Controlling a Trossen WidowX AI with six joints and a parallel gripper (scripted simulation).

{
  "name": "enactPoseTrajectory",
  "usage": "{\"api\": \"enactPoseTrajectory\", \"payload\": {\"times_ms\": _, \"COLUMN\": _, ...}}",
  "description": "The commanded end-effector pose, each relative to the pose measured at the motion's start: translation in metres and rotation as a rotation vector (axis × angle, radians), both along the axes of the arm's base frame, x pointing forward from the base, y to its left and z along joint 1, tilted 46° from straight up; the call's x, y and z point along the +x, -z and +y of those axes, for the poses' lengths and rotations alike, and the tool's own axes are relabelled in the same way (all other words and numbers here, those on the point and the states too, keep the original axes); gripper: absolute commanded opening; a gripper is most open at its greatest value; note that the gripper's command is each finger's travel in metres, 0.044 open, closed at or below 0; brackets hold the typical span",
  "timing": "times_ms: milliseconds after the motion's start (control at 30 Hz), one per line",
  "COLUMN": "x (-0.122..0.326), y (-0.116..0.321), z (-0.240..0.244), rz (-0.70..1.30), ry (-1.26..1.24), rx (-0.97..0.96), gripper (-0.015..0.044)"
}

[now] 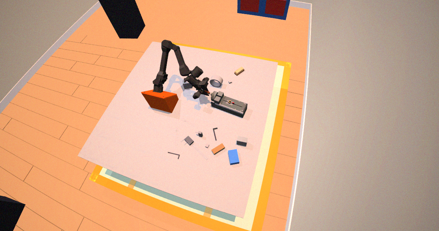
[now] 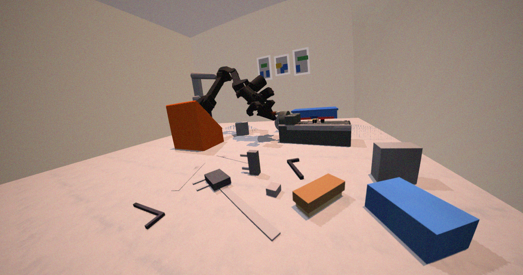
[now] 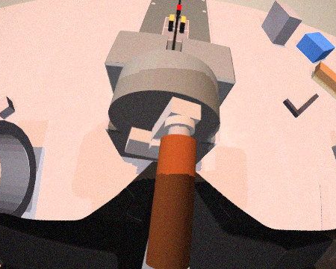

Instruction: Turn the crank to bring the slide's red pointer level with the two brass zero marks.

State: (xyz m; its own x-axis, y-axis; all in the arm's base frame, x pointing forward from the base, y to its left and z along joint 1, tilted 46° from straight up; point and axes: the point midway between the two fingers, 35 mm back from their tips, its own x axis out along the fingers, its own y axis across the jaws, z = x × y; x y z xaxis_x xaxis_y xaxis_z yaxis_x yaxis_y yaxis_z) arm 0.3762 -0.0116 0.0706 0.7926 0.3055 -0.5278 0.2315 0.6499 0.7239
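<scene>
The grey machine lies on the table with its round drum facing my arm. My gripper is shut on the orange-brown crank handle, which sticks out from the white crank arm in front of the drum. The red pointer stands beyond the two brass zero marks, on the side away from the crank. In the wrist view, the left mark and right mark flank the slot, nearer the drum than the pointer. The pointer is not level with them.
A grey ring stands beside the machine's crank end. A tan block lies further back. An orange block, a blue block, a grey block and black L-shaped keys lie towards the front.
</scene>
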Motion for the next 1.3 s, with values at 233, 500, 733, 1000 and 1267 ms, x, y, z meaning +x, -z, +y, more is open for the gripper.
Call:
{"api": "enactPoseTrajectory", "payload": {"times_ms": 233, "x": -0.002, "y": 0.01, "z": -0.004, "rz": 0.021, "ry": 0.015, "rx": -0.005, "gripper": 0.0}}
{"api": "enactPoseTrajectory", "payload": {"times_ms": 500, "x": -0.002, "y": 0.012, "z": -0.005, "rz": 0.021, "ry": 0.015, "rx": -0.005, "gripper": 0.0}}
{"api": "enactPoseTrajectory", "payload": {"times_ms": 733, "x": -0.002, "y": 0.014, "z": -0.005, "rz": 0.021, "ry": 0.015, "rx": -0.005, "gripper": 0.0}}
{"api": "enactPoseTrajectory", "payload": {"times_ms": 1000, "x": -0.002, "y": 0.017, "z": -0.005, "rz": 0.021, "ry": 0.015, "rx": -0.005, "gripper": 0.0}}
{"api": "enactPoseTrajectory", "payload": {"times_ms": 1267, "x": -0.002, "y": 0.021, "z": -0.004, "rz": 0.021, "ry": 0.015, "rx": -0.005, "gripper": 0.0}}
